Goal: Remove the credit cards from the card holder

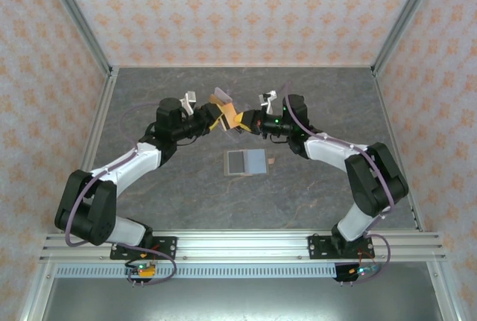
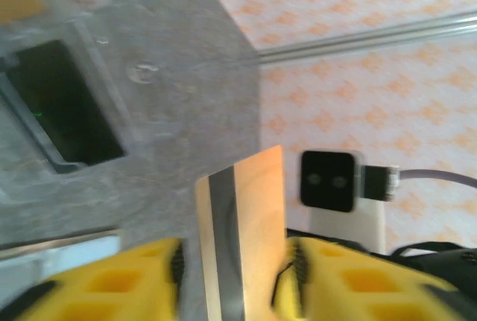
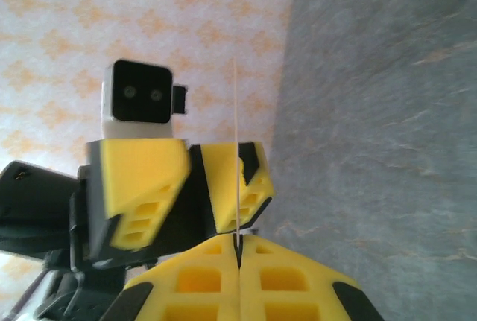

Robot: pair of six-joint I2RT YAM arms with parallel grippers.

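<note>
Two robot arms are facing each other, nose to nose, over the far middle of a grey tabletop (image 1: 186,202), seen from above. The right arm (image 1: 335,150) is angling in from the right. Its yellow jaws are pressing together on a tan card (image 2: 257,217), pinching it by one edge. In the right wrist view this card is showing edge-on as a thin pale line. The left arm (image 1: 134,164) is angling in from the left. Its yellow jaws are standing spread, one on each side of the same tan card, with a gap showing at one side.

The card holder (image 1: 221,96) is a clear plastic stand showing a black rectangle and a tan-orange one. It is sitting just beyond the spot where the jaws are facing each other, toward the back wall. Whether it is resting on the tabletop I cannot tell.

A dark grey card and a pale blue one (image 1: 246,161) are lying flat side by side on the tabletop, nearer the arm bases and apart from both sets of jaws.
</note>
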